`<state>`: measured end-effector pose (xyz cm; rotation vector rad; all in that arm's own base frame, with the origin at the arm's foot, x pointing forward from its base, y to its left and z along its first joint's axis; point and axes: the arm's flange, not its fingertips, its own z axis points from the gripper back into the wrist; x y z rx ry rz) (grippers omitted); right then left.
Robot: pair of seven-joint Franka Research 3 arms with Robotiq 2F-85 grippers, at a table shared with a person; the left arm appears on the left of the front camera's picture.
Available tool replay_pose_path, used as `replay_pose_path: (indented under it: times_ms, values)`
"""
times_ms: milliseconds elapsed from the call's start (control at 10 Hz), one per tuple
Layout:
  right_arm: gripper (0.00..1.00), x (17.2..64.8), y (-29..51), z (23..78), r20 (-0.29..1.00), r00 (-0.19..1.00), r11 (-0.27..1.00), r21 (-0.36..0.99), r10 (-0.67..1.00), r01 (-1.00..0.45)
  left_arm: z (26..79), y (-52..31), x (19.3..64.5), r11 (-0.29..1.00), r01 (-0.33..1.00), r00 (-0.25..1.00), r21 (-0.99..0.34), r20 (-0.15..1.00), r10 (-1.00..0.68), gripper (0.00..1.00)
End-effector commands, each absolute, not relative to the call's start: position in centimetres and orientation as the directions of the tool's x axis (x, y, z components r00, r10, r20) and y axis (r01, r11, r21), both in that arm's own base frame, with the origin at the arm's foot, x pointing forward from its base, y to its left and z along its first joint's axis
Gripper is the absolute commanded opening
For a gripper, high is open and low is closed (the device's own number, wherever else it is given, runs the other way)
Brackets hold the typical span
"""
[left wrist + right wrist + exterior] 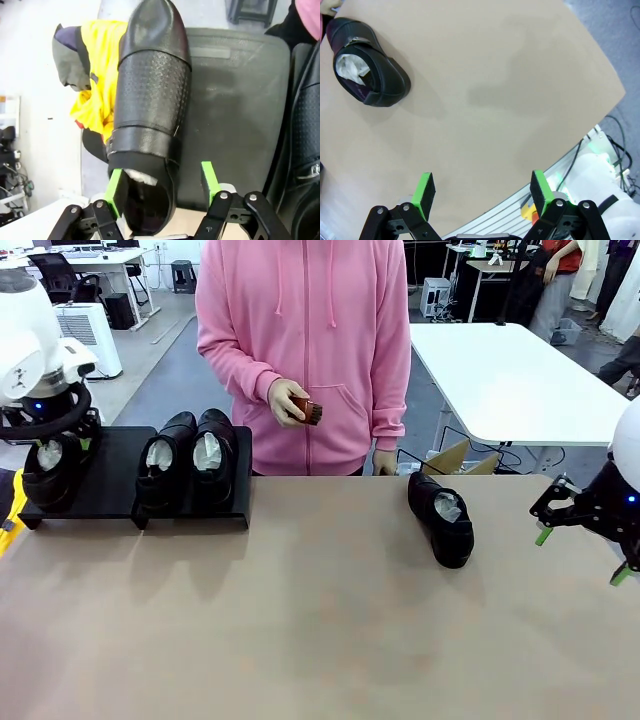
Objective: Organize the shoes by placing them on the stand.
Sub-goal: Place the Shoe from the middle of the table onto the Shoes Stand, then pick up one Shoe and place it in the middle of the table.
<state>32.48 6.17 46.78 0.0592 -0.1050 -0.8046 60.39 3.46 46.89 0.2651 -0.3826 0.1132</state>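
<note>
Left tool (162, 187) is sitting over the heel of the leftmost shoe (50, 470) at the left end of the stand (115, 480); in the left wrist view one pad (116, 192) is touching the shoe's side, the other pad (209, 181) is standing clear of it, so I'm reading the jaws as spread, not pinching. To finish this well I'm lifting straight up, no sideways drag, so the shoe isn't tipping off the edge. Two more shoes (190, 455) are sitting side by side at the right end of the stand. Fourth shoe (442, 520) is lying on the desk (320, 620), right of centre. Right tool (482, 192) is hovering, spread wide and empty, near the desk's right edge, angled down. Person's hand (290, 400) is holding a brown brush (308, 409).
</note>
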Motion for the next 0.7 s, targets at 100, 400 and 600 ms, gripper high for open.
replay_pose_path:
  times_ms: [100,400,600]
  values:
    - [1.0,32.62,6.23,46.74,0.073,0.689,0.693,0.111,-0.721,0.713,45.62,3.44,61.02,0.959,-0.149,0.928,0.24,0.37,0.052,0.76]
    - [1.0,32.62,6.23,46.74,0.073,0.689,0.693,0.111,-0.721,0.713,45.62,3.44,61.02,0.959,-0.149,0.928,0.24,0.37,0.052,0.76]
    - [1.0,32.62,6.23,46.74,0.073,0.689,0.693,0.111,-0.721,0.713,45.62,3.44,61.02,0.959,-0.149,0.928,0.24,0.37,0.052,0.76]
